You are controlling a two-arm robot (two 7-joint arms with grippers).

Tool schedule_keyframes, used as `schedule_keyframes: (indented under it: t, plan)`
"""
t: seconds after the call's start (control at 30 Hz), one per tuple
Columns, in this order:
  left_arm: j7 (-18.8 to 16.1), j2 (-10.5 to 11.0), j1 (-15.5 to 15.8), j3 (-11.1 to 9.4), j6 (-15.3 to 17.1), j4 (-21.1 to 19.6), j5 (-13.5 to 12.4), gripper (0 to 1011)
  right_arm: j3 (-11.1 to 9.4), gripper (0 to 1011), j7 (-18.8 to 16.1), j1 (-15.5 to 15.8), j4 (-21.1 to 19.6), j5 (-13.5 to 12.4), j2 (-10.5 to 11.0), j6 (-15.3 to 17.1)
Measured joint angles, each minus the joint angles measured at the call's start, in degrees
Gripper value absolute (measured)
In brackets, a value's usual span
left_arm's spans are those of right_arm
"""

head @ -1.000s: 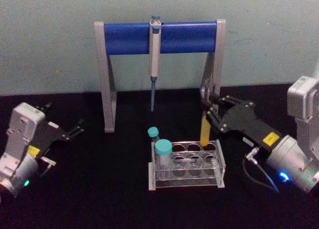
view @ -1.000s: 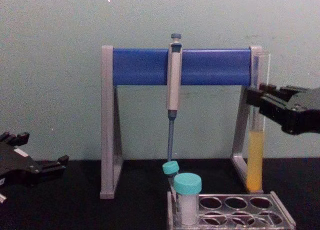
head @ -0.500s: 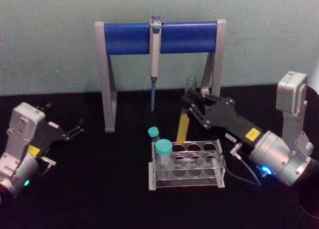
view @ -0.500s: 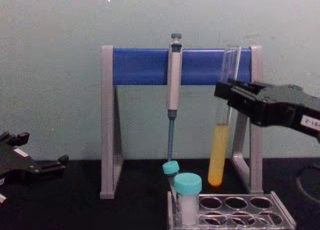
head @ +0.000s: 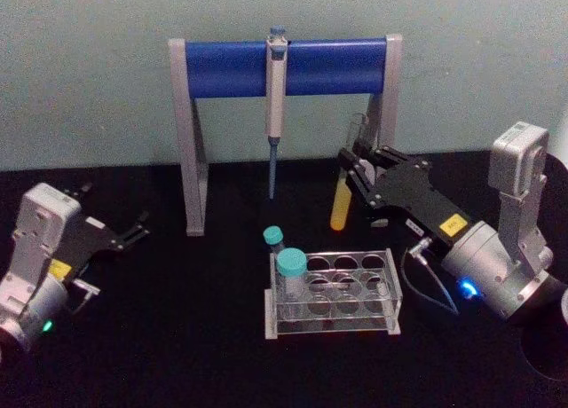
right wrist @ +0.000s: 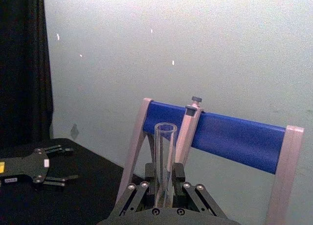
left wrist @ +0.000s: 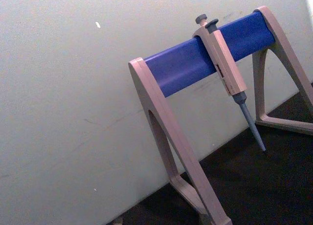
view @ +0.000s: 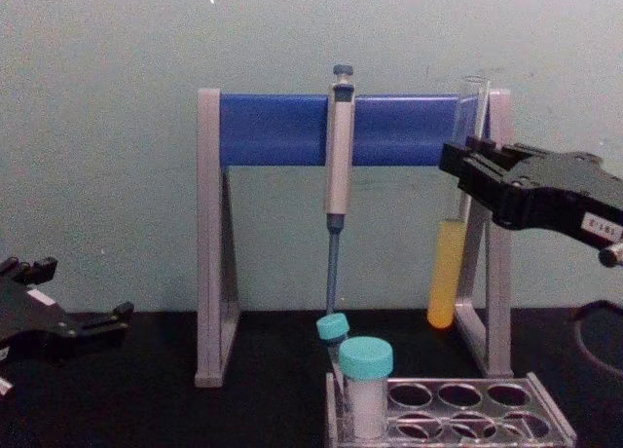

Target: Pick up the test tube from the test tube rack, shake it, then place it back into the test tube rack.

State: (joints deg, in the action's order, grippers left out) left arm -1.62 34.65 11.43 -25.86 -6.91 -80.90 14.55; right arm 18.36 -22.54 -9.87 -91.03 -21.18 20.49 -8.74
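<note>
Head view: my right gripper (head: 353,164) clamps the tall clear glass test tube of yellow liquid (head: 341,204), tilted, above and behind the low clear plastic test tube rack (head: 395,293), free for shaking. Chest view: my left gripper (view: 88,302) idles agape, left of that rack (view: 462,409).

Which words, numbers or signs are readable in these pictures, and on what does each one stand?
No text can be read.
Yellow sticker on the right gripper, which holds the test tube: dark marks, too small.
White label on the same gripper: blurred.
Yellow patch and white tag on the left gripper: too small.
</note>
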Motion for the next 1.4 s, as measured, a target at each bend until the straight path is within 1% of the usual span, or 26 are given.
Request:
schedule_keyframes:
  t: [0.2, 0.33, 0.4, 0.43, 0.57, 0.67, 0.7, 0.77, 0.83, 1.0, 1.07, 1.1, 1.17, 1.27, 1.3, 1.4]
  plan:
    - [0.0, 0.0, 0.0, 0.0, 0.0, 0.0, 0.0, 1001, -0.83, 229, 0.43, 0.6, -0.49, 0.63, 0.01, 0.05]
    - [0.0, 0.0, 0.0, 0.0, 0.0, 0.0, 0.0, 1001, -1.6, 229, 0.84, 1.24, -1.27, 1.08, 0.39, 0.37]
    - [0.0, 0.0, 0.0, 0.0, 0.0, 0.0, 0.0, 1001, -2.31, 229, 1.19, 1.93, -2.1, 1.45, 0.9, 0.93]
    - [0.0, 0.0, 0.0, 0.0, 0.0, 0.0, 0.0, 1001, -2.31, 229, 1.19, 1.93, -2.1, 1.45, 0.9, 0.93]
    - [0.0, 0.0, 0.0, 0.0, 0.0, 0.0, 0.0, 1001, -3.21, 229, 1.64, 3.47, -4.0, 1.92, 1.99, 2.51]
    - [0.0, 0.0, 0.0, 0.0, 0.0, 0.0, 0.0, 1001, -3.52, 229, 1.7, 4.57, -5.41, 2.17, 2.86, 3.75]
    - [0.0, 0.0, 0.0, 0.0, 0.0, 0.0, 0.0, 1001, -3.66, 229, 1.67, 5.23, -6.38, 2.33, 3.44, 4.49]
    - [0.0, 0.0, 0.0, 0.0, 0.0, 0.0, 0.0, 1001, -3.75, 229, 1.55, 5.86, -7.23, 2.38, 3.98, 5.21]
    - [0.0, 0.0, 0.0, 0.0, 0.0, 0.0, 0.0, 1001, -3.77, 229, 0.84, 7.01, -8.94, 2.32, 5.0, 6.55]
    - [0.0, 0.0, 0.0, 0.0, 0.0, 0.0, 0.0, 1001, -3.4, 229, -0.62, 7.9, -10.4, 1.24, 5.82, 7.43]
    - [0.0, 0.0, 0.0, 0.0, 0.0, 0.0, 0.0, 1001, -2.79, 228, -1.96, 7.99, -10.71, -0.01, 5.99, 7.56]
    - [0.0, 0.0, 0.0, 0.0, 0.0, 0.0, 0.0, 1001, -2.79, 229, -1.96, 7.99, -10.71, -0.01, 5.99, 7.56]
    - [0.0, 0.0, 0.0, 0.0, 0.0, 0.0, 0.0, 1001, -2.1, 229, -2.95, 7.59, -10.59, -1.19, 5.94, 7.63]
    - [0.0, 0.0, 0.0, 0.0, 0.0, 0.0, 0.0, 1002, -0.95, 229, -4.22, 6.2, -9.09, -3.14, 5.19, 7.4]
    - [0.0, 0.0, 0.0, 0.0, 0.0, 0.0, 0.0, 1001, -0.95, 228, -4.22, 6.2, -9.09, -3.14, 5.19, 7.4]
    - [0.0, 0.0, 0.0, 0.0, 0.0, 0.0, 0.0, 1001, -0.27, 229, -4.44, 4.93, -7.33, -4.13, 4.2, 6.24]
